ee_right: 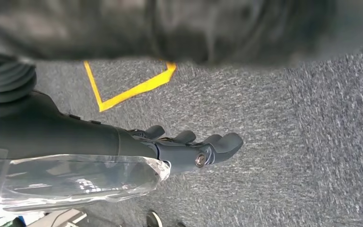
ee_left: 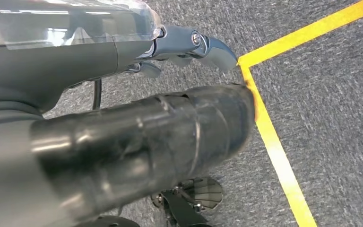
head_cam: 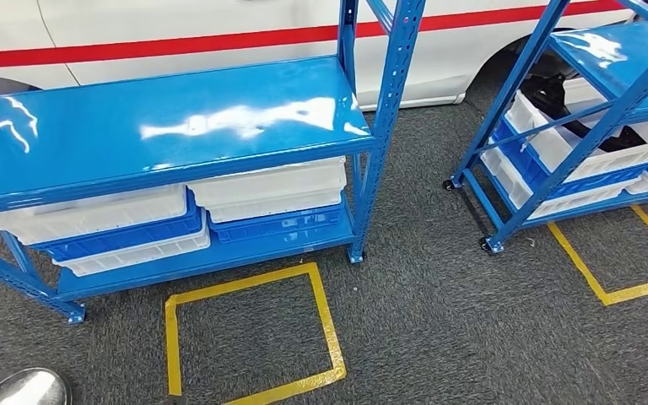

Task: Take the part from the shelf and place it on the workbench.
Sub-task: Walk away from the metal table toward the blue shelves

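Approach step, by my reading: both arms hang over grey carpet point(head_cam: 439, 321), left hand point(ee_left: 189, 47) and right hand point(ee_right: 189, 146) each empty with fingers loosely apart. A dark part point(head_cam: 557, 89), likely the one wanted, lies in a white bin point(head_cam: 548, 135) on the blue shelf point(head_cam: 591, 126) to the right; the near blue rack point(head_cam: 160, 118) has a bare top. Next calls for turning right, closing in, then reaching into that bin.
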{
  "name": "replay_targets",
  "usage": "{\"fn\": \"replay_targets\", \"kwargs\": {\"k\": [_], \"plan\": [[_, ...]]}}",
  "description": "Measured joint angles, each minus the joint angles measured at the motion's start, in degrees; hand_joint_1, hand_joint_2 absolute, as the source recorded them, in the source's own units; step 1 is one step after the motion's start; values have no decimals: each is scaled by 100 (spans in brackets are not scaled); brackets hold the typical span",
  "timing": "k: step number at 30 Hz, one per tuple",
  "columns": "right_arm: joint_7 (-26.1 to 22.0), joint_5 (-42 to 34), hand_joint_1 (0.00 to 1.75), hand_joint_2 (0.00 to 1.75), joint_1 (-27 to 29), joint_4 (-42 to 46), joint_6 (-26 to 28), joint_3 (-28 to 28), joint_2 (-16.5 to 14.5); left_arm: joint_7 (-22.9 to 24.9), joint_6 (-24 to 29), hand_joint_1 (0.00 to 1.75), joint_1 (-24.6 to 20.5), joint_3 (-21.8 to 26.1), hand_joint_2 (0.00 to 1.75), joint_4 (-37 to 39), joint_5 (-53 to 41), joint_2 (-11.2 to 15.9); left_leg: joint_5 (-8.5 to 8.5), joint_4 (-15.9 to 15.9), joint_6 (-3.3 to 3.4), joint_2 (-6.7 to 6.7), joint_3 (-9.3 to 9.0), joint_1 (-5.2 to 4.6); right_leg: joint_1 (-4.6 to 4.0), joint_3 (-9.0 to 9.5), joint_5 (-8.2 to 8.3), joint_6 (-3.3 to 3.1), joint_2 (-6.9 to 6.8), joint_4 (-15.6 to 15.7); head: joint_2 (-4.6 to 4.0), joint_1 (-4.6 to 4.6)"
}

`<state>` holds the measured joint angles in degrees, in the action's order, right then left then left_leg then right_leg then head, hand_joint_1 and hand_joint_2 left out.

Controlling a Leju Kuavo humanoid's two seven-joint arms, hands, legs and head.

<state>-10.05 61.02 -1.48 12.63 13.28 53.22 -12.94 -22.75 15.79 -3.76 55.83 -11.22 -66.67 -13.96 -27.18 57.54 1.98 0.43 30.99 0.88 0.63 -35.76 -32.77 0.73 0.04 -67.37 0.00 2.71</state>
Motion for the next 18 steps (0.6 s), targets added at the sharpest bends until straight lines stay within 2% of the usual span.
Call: {"fn": "replay_targets", "kwargs": {"k": [1, 2, 3, 4, 6, 7, 8, 9, 12, 14, 16, 17, 18], "plan": [[1, 0, 0, 0, 1, 0, -2, 0, 2, 1, -1, 0, 0, 0, 0, 0, -1, 0, 0, 2, 9, 3, 6, -3, 7, -178, -160, 17, 0, -366, 0, 0], [1, 1, 0, 0, 2, 0, -3, 0, 4, 2, -1, 0, 2, 1, 0, 0, -1, -1, -1, 5, 10, 5, 8, -5, 15, -310, -236, 31, -1, -635, -1, 0], [2, 1, 0, 0, 3, 0, -4, 0, 7, 4, -1, 0, 4, 1, 0, 0, -1, -1, -3, 8, 9, 4, 7, -7, 22, -357, -202, 38, -1, -720, -1, 0], [2, 1, 0, 0, 4, 0, -6, 0, 10, 5, -1, 0, 4, 1, 0, 0, -1, -1, -7, 12, 4, -1, 2, -7, 27, -295, -58, 37, -2, -582, -1, 0], [3, 0, 0, 0, 4, 0, -6, 0, 16, 6, -1, 0, 3, 2, 0, 0, -1, -2, -23, 28, -21, -14, -10, -9, 31, 52, 333, 10, 0, 142, -1, 1], [4, 0, 0, 0, 2, -1, -7, -1, 19, 7, -1, 0, 0, 2, 0, 0, -1, -2, -36, 44, -43, -18, -7, -19, 21, 207, 458, -13, 3, 481, -1, -1], [7, 1, 0, 0, 0, -1, -7, -2, 20, 8, -1, 0, -3, 2, 0, 0, -1, -3, -43, 52, -69, -20, -1, -27, 7, 301, 515, -36, 5, 698, -1, -2], [11, 2, 0, 0, -1, -1, -8, -3, 20, 10, -1, 0, -5, 2, 0, 0, -1, -3, -45, 53, -98, -20, 6, -33, -10, 328, 508, -59, 8, 780, -1, -3], [27, 3, 0, 0, -1, -1, -8, -4, 22, 14, -1, 0, -7, 2, 0, -1, -1, -6, -76, 70, -192, -21, 14, -27, -8, 340, 540, -154, 2, 843, -1, -3], [33, 4, 0, 0, -2, 0, -9, -4, 23, 16, -1, 0, -8, 2, 0, -1, 0, -7, -317, 417, -239, -24, 161, -18, 17, 361, 570, -235, -12, 897, 0, -5], [37, 8, 0, 0, 0, -1, -10, -4, 25, 20, -1, 0, -5, 2, 0, 1, 1, -7, -688, 1146, -273, -23, 492, -11, 5, 355, 570, -275, -20, 894, 0, -7], [39, 9, 0, 0, 1, -2, -10, -4, 25, 22, -1, 0, 1, 2, 0, 1, 1, -7, -797, 1468, -286, -22, 642, -10, -1, 350, 566, -282, -21, 885, -1, -7], [42, 9, 0, 0, 1, -2, -10, -4, 25, 24, -1, 0, 8, 2, 0, 1, 1, -7, -799, 1624, -293, -21, 716, -10, -5, 350, 561, -286, -21, 876, -1, -7]]}}
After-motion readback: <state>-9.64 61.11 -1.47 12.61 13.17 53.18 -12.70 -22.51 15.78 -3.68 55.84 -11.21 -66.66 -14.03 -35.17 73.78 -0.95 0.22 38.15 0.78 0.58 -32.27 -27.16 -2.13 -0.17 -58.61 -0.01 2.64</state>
